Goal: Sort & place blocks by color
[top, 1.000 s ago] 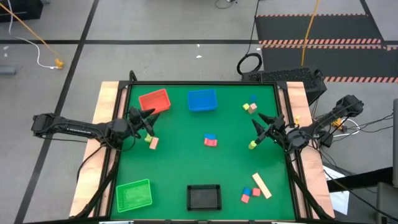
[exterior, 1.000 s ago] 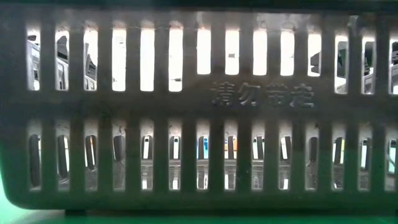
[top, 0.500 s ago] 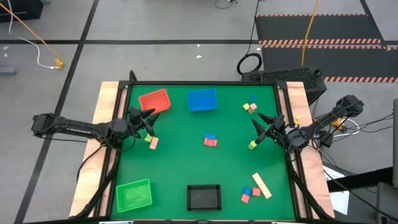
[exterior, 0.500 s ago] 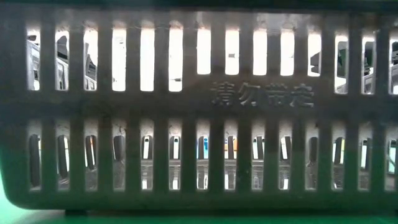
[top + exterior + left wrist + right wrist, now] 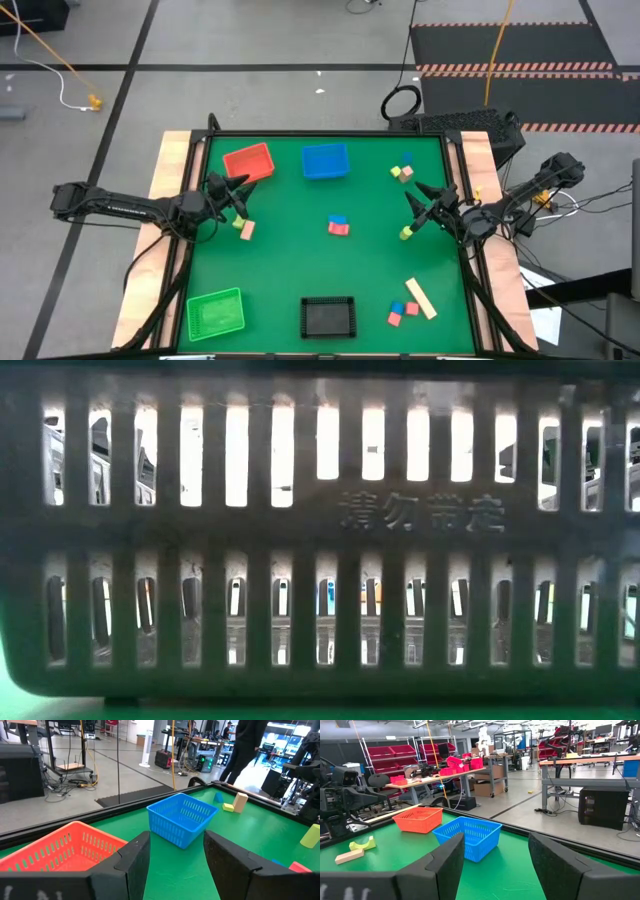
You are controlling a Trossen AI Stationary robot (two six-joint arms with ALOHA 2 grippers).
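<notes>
Small wooden blocks lie scattered on the green table top. A yellow-green and tan pair (image 5: 244,228) lies just near-side of my left gripper (image 5: 241,194). A blue block sits against a red one (image 5: 338,224) at the centre. A yellow-green block (image 5: 406,233) lies close to my right gripper (image 5: 411,198). Another group (image 5: 402,171) lies at the far right, and a tan bar with red and blue pieces (image 5: 410,304) at the near right. Both grippers hover open above the table, as the left wrist view (image 5: 175,865) and right wrist view (image 5: 495,862) show.
Four mesh baskets stand on the table: red (image 5: 248,162) and blue (image 5: 325,160) at the far side, green (image 5: 215,312) and black (image 5: 328,316) at the near edge. The black basket's wall (image 5: 320,530) fills the low view. A person (image 5: 249,745) stands beyond the table.
</notes>
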